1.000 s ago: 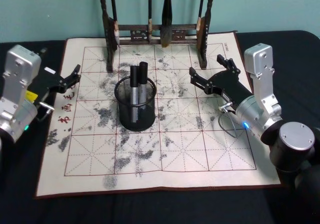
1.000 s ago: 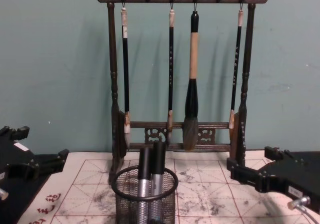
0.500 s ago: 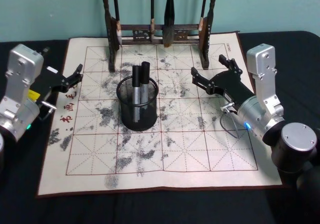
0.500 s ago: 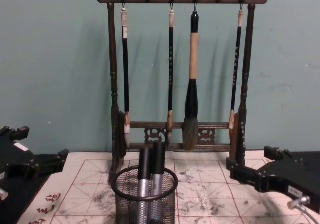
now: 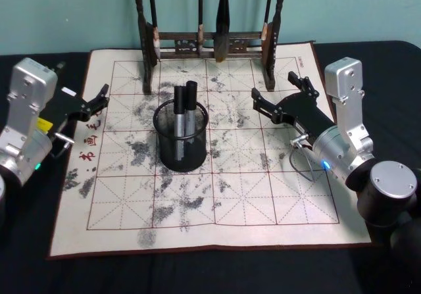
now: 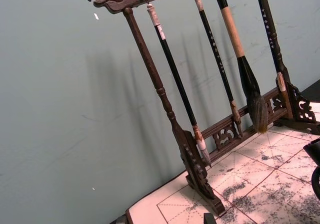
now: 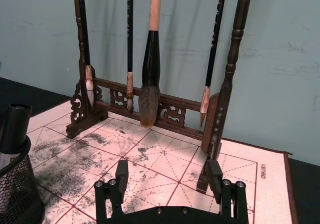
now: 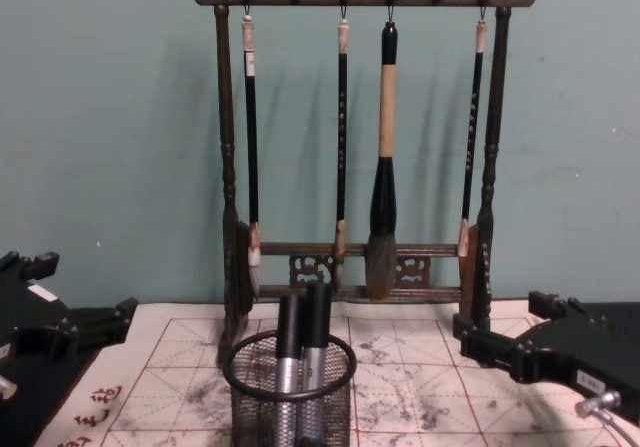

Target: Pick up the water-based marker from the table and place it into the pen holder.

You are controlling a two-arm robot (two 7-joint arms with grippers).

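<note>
- Two markers (image 5: 183, 110) stand upright in pen holder (image 5: 179, 150), mid-mat toward table's (image 5: 26, 268) back edge.
- Right gripper (image 5: 279, 97) spread, empty, near mat's right edge; left gripper (image 5: 99, 101) spread at left edge.
- You've no marker left on mat; keep both grippers clear of the holder.

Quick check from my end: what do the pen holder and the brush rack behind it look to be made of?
The pen holder looks like black-coated wire mesh with a solid rim; the markers show through its wall. The brush rack appears to be dark, glossy carved wood, judging by its turned posts and dragon-head ends, though lacquered resin can't be ruled out.
</note>
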